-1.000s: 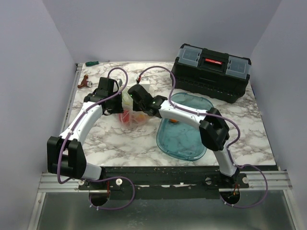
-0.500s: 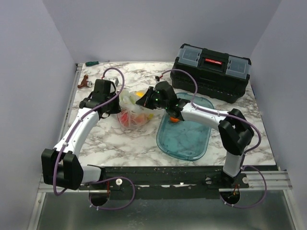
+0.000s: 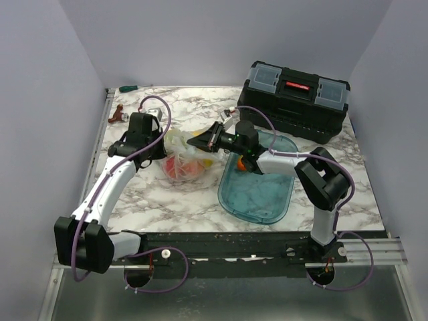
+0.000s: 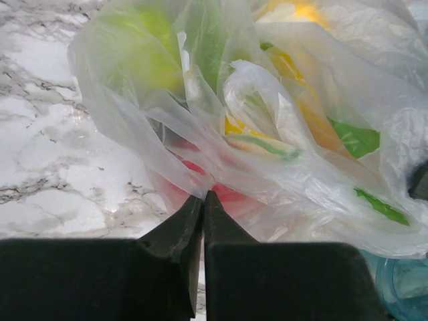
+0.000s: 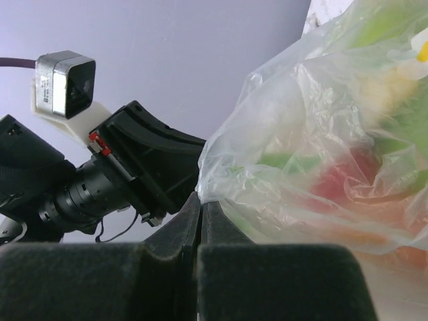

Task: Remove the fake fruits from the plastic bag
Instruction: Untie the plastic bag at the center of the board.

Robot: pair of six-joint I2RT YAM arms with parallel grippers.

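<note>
Pinching the plastic bag (image 3: pixel 182 155) from both sides, left gripper (image 4: pixel 202 198) and right gripper (image 5: pixel 200 198) each clamped on its film, bag just beside the blue tray (image 3: pixel 262 202) with fake fruits (image 3: pixel 188 168) inside; next move probably needs spreading the mouth or tipping toward the tray.

A white marble-patterned table (image 3: pixel 167 200) is seen, on which a plastic bag (image 3: pixel 190 144) of fake fruits (image 3: pixel 179 167) is rested left of centre, a blue-tinted tray (image 3: pixel 257 197) just beside it, a black toolbox (image 3: pixel 297 100) at the far right, and a green-handled screwdriver (image 3: pixel 128 87) at the far left corner.
</note>
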